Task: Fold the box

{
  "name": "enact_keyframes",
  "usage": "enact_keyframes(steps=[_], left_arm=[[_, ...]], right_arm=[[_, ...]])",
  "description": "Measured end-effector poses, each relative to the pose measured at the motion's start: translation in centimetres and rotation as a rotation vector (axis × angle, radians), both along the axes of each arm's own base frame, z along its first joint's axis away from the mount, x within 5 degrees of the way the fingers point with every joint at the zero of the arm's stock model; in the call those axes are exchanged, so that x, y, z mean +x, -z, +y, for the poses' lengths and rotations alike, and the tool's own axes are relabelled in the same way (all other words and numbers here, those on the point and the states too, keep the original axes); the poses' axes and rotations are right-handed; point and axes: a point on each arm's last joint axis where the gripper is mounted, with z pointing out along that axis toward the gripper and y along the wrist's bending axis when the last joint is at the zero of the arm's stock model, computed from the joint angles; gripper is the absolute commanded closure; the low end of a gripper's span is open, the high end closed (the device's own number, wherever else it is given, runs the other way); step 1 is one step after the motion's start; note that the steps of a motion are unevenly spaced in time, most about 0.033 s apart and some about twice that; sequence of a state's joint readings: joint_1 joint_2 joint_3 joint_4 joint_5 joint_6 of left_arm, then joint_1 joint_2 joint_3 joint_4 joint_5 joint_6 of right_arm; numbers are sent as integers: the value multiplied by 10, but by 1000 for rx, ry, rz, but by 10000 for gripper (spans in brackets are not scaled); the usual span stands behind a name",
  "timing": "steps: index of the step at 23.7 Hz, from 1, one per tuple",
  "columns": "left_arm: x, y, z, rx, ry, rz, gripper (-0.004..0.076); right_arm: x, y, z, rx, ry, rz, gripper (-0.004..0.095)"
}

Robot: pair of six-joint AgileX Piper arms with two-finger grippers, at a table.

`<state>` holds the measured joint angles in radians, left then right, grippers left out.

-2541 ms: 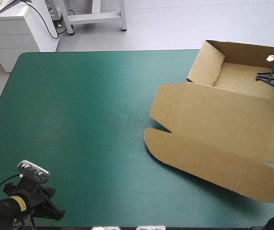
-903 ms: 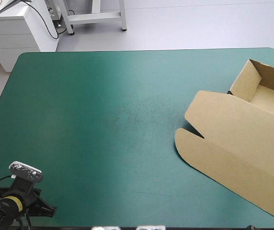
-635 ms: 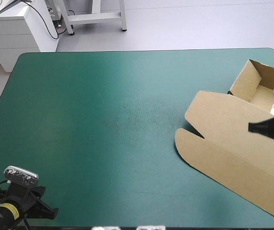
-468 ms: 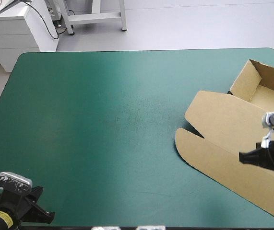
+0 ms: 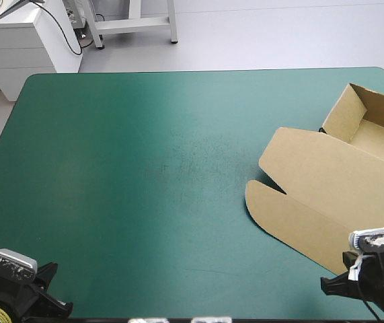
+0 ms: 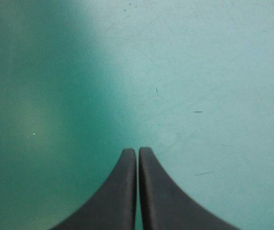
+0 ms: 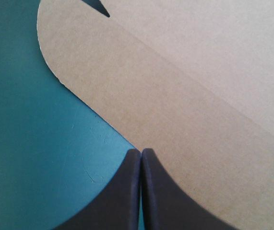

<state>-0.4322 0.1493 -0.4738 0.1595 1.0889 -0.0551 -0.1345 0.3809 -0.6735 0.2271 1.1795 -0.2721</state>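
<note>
The table (image 5: 97,134) wears a teal-green cover (image 5: 111,235), faintly scuffed near its middle. The brown box (image 5: 333,195) lies on its right side. The box's open tray (image 5: 380,145), walls raised, sits toward the far right corner. Its lid (image 5: 326,175) lies flat on the cover, and its round-cornered flap (image 5: 292,219) reaches toward the near edge.

1. On the high view I've got my left arm (image 5: 11,301) tucked into the bottom-left corner, only the wrist and gripper showing.
2. My left gripper (image 6: 137,149): black fingers (image 6: 115,194) pressed together in one pointed arch.
3. My right arm (image 5: 381,281) sits low in the bottom-right corner.
4. My right gripper (image 7: 141,150): tips meeting too, same closed arch.
</note>
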Motion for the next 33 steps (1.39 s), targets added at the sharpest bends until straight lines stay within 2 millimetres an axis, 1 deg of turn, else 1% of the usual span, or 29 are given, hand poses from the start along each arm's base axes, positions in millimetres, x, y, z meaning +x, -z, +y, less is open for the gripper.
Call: enact_keyframes(steps=[1, 6, 9, 10, 12, 33], left_arm=[[0, 0, 0, 0, 0, 0, 731], [0, 0, 0, 1, 0, 2, 731], [0, 0, 0, 0, 0, 0, 731], [0, 0, 0, -1, 0, -1, 731], [0, 0, 0, -1, 0, -1, 731], [-1, 0, 0, -1, 0, -2, 731]], right_arm=[[-2, 6, 0, -6, -8, 2, 927], [-10, 23, 1, -22, -12, -42, 929], [-10, 33, 1, -19, -7, -52, 929], [-8, 41, 1, -11, -7, -34, 929], [-7, 45, 1, -4, -6, -27, 929], [-6, 45, 2, 11, -8, -38, 929]])
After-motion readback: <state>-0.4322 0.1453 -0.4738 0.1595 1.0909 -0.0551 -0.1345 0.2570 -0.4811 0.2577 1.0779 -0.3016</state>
